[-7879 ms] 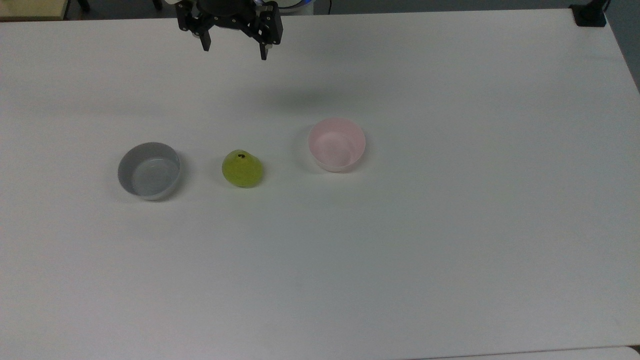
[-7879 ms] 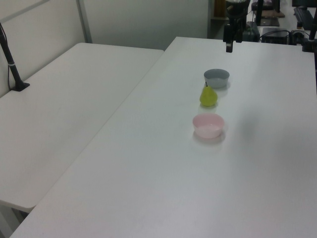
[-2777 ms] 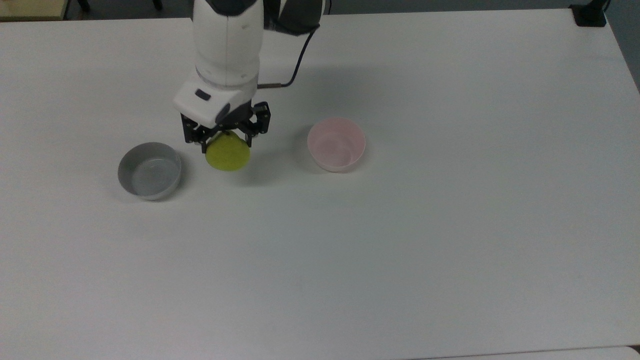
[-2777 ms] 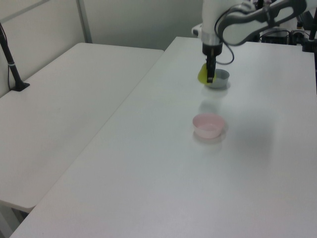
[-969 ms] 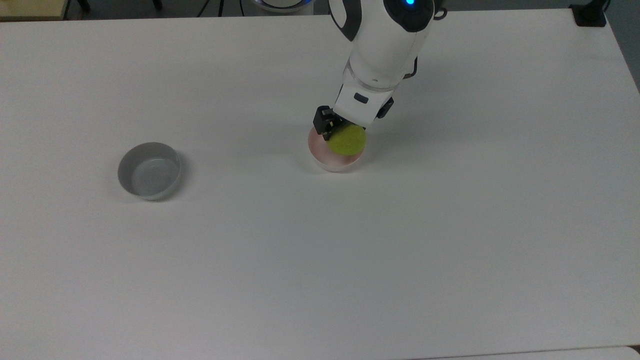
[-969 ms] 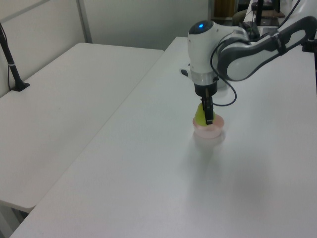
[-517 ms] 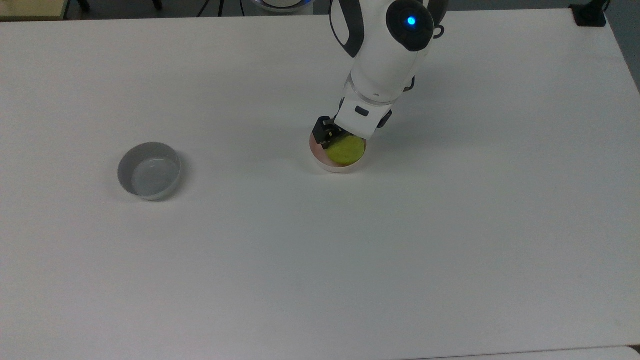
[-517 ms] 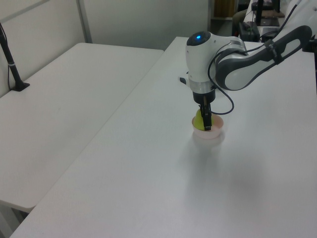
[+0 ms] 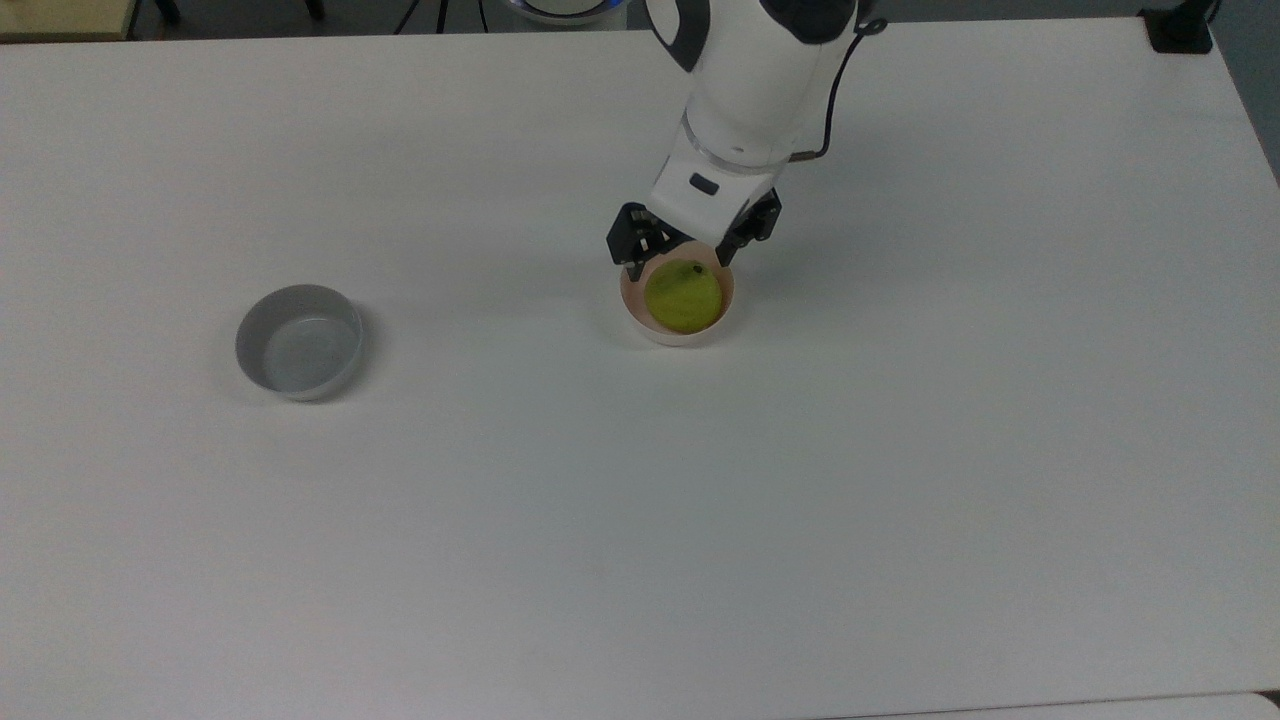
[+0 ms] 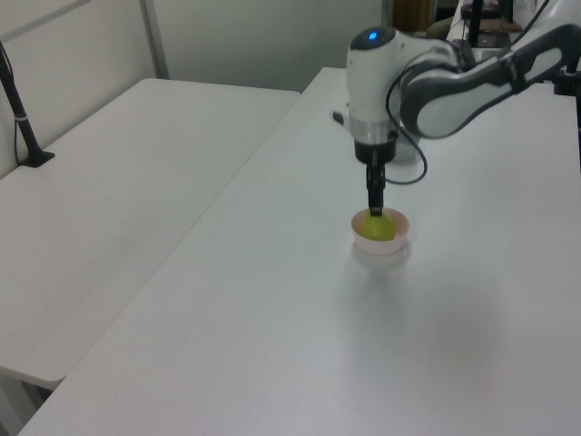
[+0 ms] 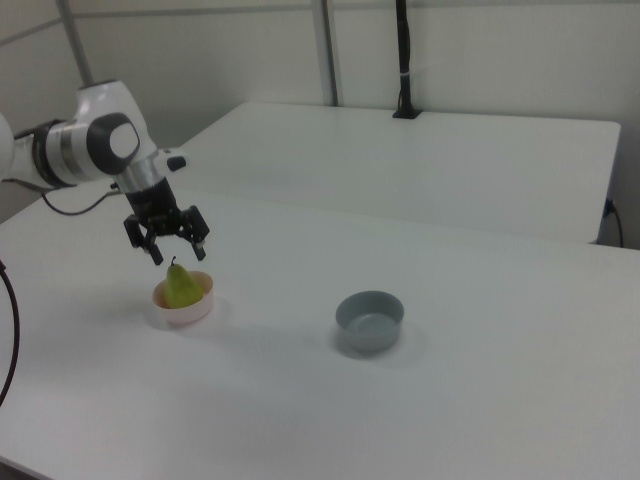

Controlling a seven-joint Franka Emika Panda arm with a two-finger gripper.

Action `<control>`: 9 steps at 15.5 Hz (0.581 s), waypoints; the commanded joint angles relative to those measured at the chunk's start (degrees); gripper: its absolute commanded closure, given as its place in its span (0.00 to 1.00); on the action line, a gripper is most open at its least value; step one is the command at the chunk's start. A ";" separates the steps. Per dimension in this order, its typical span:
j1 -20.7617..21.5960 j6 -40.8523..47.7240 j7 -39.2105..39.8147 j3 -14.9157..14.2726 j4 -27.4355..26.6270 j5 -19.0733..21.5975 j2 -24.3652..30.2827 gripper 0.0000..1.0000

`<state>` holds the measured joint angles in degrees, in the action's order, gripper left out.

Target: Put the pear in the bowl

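Note:
The yellow-green pear stands upright inside the pale pink bowl, stem up. My gripper hangs just above the pear, open, its black fingers spread to either side of the stem and holding nothing. The white arm rises behind it toward the top view's upper edge.
A grey bowl sits empty at the top view's left, well apart from the pink one. A second white table adjoins at the left view's left. A black post stands on the far table.
The gripper lowered the pear into the pink bowl, let go of it, and has risen a little with its fingers spread. The pear now stands free in the bowl.

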<state>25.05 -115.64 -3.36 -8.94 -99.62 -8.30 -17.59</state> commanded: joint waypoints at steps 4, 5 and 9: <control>-10.70 9.46 -5.26 5.42 2.68 0.38 9.58 0.00; -13.07 10.25 -5.52 6.65 2.85 1.52 10.72 0.00; -23.45 12.89 -4.55 9.20 2.85 4.69 14.69 0.00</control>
<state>8.26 -105.13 -7.66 -2.36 -95.89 -5.73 -5.90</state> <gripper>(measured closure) 0.000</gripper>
